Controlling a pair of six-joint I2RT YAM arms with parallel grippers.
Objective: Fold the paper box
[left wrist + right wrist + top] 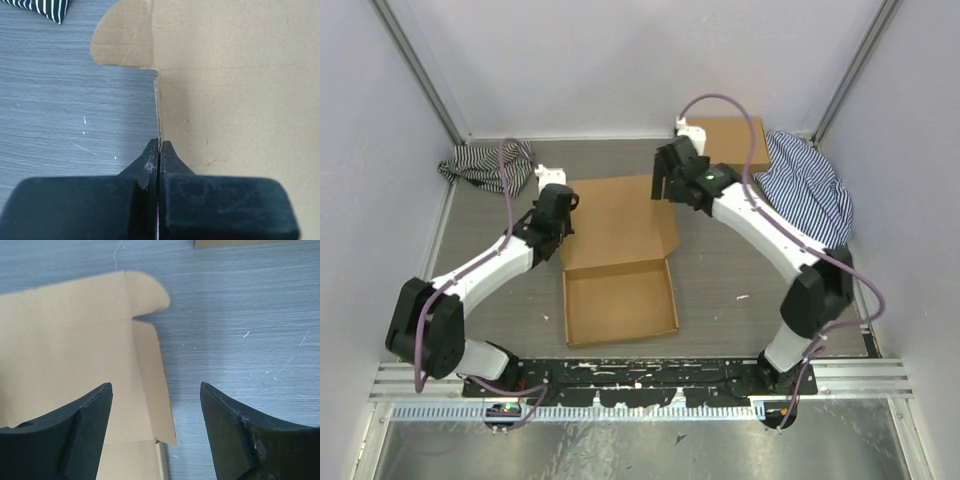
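Observation:
The paper box (620, 300) lies mid-table as a shallow tray with its lid panel (615, 215) open flat toward the back. My left gripper (563, 215) is shut on the lid's left side flap, which stands on edge as a thin line (157, 105) between the fingertips of the left gripper (159, 145). The lid panel (235, 90) and a rounded tab (122, 40) show beyond. My right gripper (663, 185) is open and empty, hovering over the lid's right side flap (150, 375); the right gripper (156, 385) spans that flap's edge without touching it.
A smaller ready-made brown box (730, 140) sits at the back right, its edge also showing in the right wrist view (235, 242). Striped cloths lie at the back left (485, 162) and the right (810, 185). White walls enclose the grey table.

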